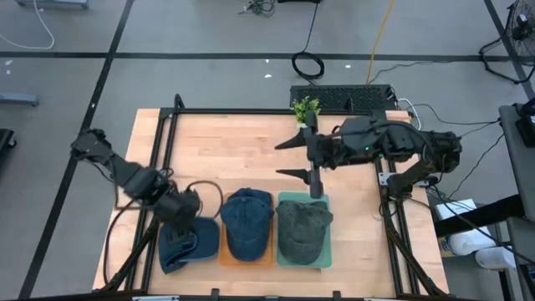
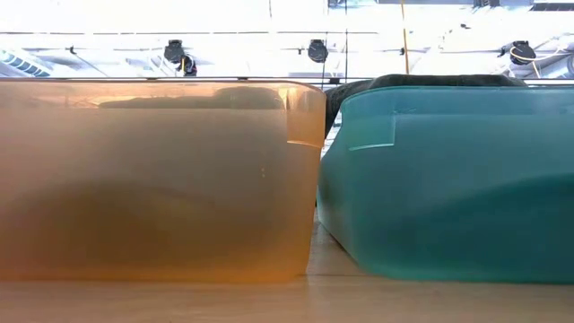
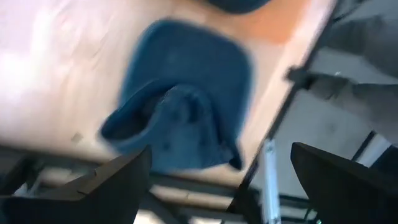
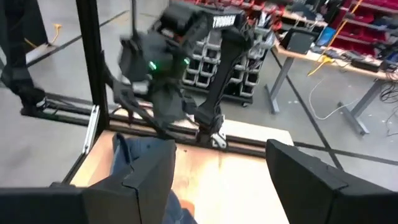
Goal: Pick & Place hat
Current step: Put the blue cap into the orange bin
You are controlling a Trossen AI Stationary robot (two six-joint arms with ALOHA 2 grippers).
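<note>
bare table point(image 1: 226, 150) behind hats open; orange bin point(image 1: 247, 255), green bin point(image 1: 322, 251) block front.

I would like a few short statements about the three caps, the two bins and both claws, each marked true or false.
1. Three caps lie in a row along the table's near edge. True.
2. The olive cap sits in the orange bin. False: it sits in the teal bin; the dark blue cap is in the orange bin.
3. The left claw is open above the blue cap. True.
4. The blue cap lies in a bin. False: it lies on the bare table.
5. The right claw grips the olive cap. False: it is open and holds nothing.
</note>
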